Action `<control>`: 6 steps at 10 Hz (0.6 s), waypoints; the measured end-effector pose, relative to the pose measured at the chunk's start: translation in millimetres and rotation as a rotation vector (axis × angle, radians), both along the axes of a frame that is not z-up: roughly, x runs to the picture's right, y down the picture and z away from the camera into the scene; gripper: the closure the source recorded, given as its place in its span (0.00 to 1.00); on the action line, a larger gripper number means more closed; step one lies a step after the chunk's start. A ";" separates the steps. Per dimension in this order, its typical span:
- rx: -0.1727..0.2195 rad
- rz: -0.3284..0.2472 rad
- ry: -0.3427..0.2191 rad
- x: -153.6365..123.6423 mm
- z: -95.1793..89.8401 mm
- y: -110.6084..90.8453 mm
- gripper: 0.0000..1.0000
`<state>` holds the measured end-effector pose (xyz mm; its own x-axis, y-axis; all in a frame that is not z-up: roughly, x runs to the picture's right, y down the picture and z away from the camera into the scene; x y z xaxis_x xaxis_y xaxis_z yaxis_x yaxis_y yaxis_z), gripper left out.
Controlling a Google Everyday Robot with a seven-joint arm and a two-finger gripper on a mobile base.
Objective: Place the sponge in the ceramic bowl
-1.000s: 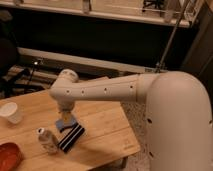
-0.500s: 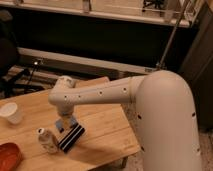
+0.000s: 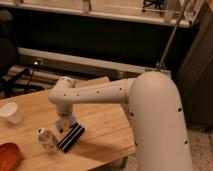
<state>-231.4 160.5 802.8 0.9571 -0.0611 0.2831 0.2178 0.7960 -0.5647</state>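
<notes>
Filling the lower right, the robot's white arm [image 3: 155, 120] sat nearest the camera, its thick shoulder tapering into a forearm that reached left over the tabletop [image 3: 107, 125]. The tabletop was pale wood with visible plank lines, warmly lit, and its right-hand corner fell away beside the robot's body. At the nearest left edge lay the ceramic bowl [image 3: 7, 156], red-orange and glossy, partly cut off by the frame. A little further in, a small whitish bottle [image 3: 47, 140] stood with a black block [image 3: 71, 138] with white stripes lying just beside it.

Just behind the block, the pincer [image 3: 66, 125] pointed straight down from the bent wrist, low over the wood, with its fingers apart. The sponge [image 3: 62, 123], light blue, showed at the pincer's tip, close to the black block and well apart from the bowl. Whether the fingers touched it could not be told.

Further back on the left stood a white paper cup [image 3: 11, 113]. Beyond the tabletop's far edge, dark cables [image 3: 27, 75] trailed on the floor and a dark chair [image 3: 7, 50] sat at the left. A pale strip [image 3: 90, 62] ran along the foot of a dark wall, a thin metal pole [image 3: 172, 37] leaned up at the right, and speckled floor [image 3: 202, 145] showed at the far right.
</notes>
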 end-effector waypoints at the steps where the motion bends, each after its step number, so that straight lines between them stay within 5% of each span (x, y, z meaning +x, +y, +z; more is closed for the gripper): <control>1: -0.007 -0.011 0.001 1.9 4.0 4.1 0.20; 6: -0.028 -0.016 0.041 12.5 19.6 13.9 0.20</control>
<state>-218.8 174.5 822.4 0.9668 -0.0694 0.2458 0.2071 0.7762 -0.5955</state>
